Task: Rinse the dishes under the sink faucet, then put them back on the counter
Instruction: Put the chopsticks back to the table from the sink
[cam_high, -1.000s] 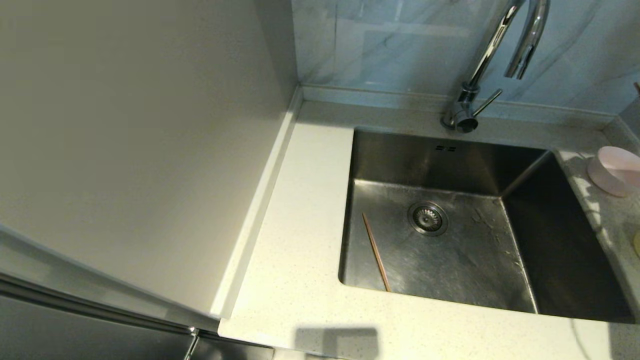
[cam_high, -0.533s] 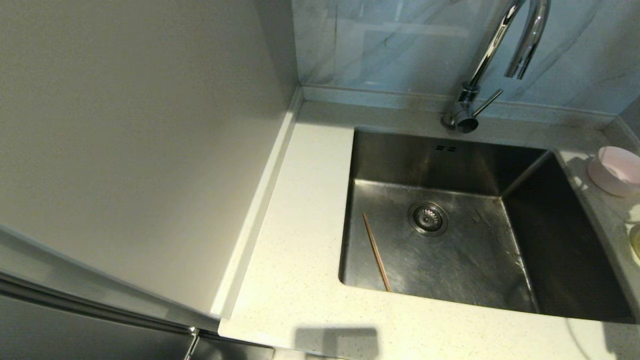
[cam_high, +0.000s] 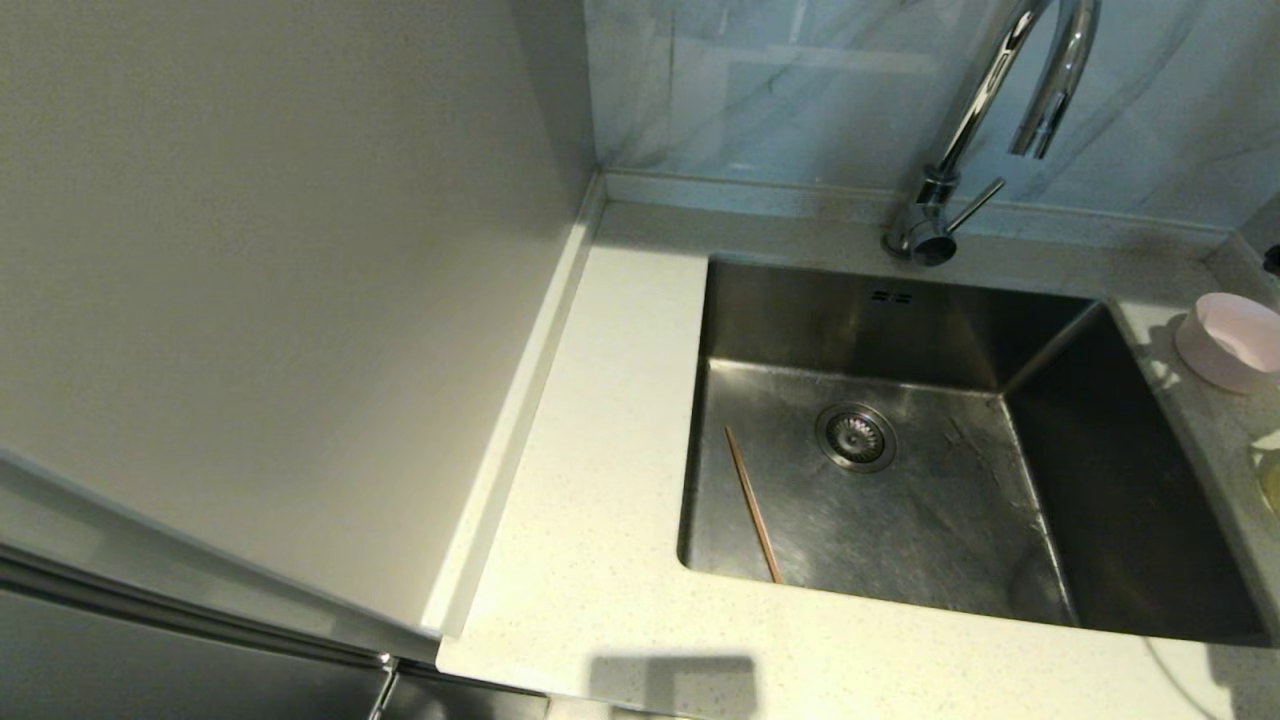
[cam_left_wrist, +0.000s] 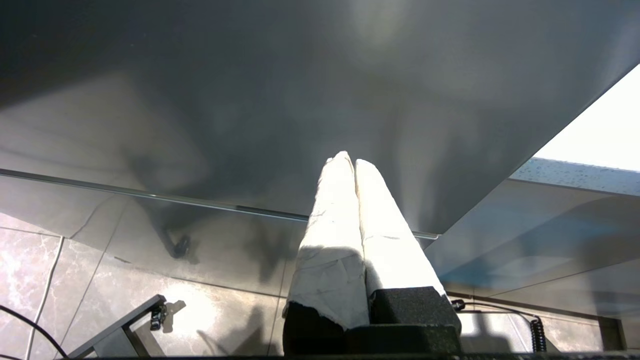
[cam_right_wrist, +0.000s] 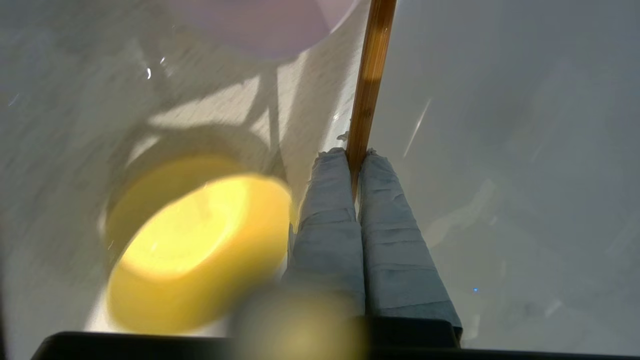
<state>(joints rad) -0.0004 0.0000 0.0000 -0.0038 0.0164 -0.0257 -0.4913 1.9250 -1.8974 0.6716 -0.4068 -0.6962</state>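
The right hand (cam_right_wrist: 356, 155) is clamping one chopstick (cam_right_wrist: 368, 85), the yellow-green bowl (cam_right_wrist: 200, 250) just beside it and the pink bowl (cam_high: 1232, 340) beyond on the counter (cam_high: 600, 560). The shadows there are shifting, suggesting set-down is underway. A second chopstick (cam_high: 752, 503) is lying in the sink (cam_high: 900, 330). The left hand (cam_left_wrist: 354, 162), pressed together and empty, is parked.

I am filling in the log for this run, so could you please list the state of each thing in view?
Sink faucet: no water running.
Sink: holds one chopstick.
Chopstick in sink: lying flat on the basin floor.
Second chopstick: gripped in the right claw.
Right claw: shut on it.
Left claw: shut, empty.
Pink bowl: upright on the counter.
Yellow-green bowl: on the counter.
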